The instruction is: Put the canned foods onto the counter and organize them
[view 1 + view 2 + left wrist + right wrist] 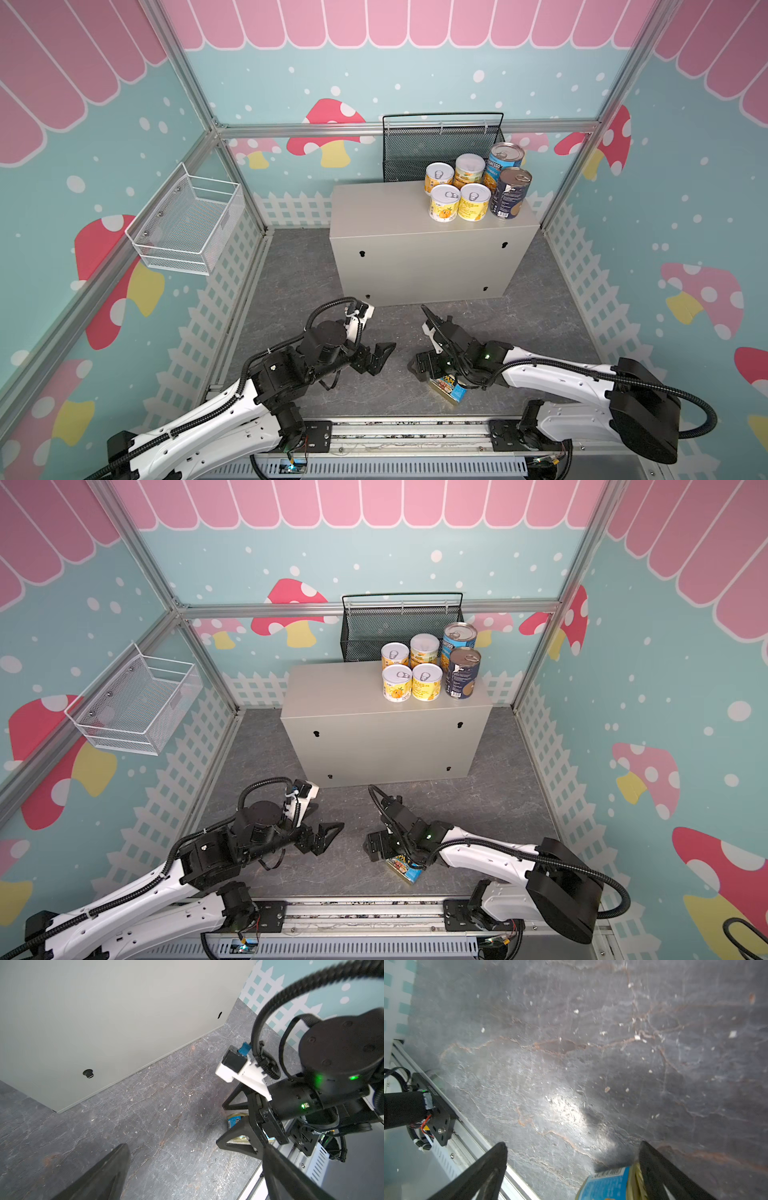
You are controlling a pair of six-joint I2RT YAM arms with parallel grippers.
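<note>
Six canned foods stand upright on the right end of the beige counter [374, 216] [332, 696]: several small yellow-labelled tins [444, 203] [397, 683] and two taller blue-labelled tins [512, 193] [462, 673]. A flat SPAM tin [451, 388] [405, 868] [608, 1184] lies on the dark floor near the front rail. My right gripper [419, 365] [374, 848] [572, 1145] hangs open over it, and the tin sits close to one finger. The tin's far end [235, 1120] shows between those fingers. My left gripper [382, 357] [328, 836] [195, 1147] is open and empty above bare floor, facing the right gripper.
A black mesh basket [440, 145] stands behind the counter. A white wire basket [187, 224] hangs on the left wall. The metal rail [407, 432] with both arm bases runs along the front. The counter's front face [104, 1022] rises just beyond the left gripper.
</note>
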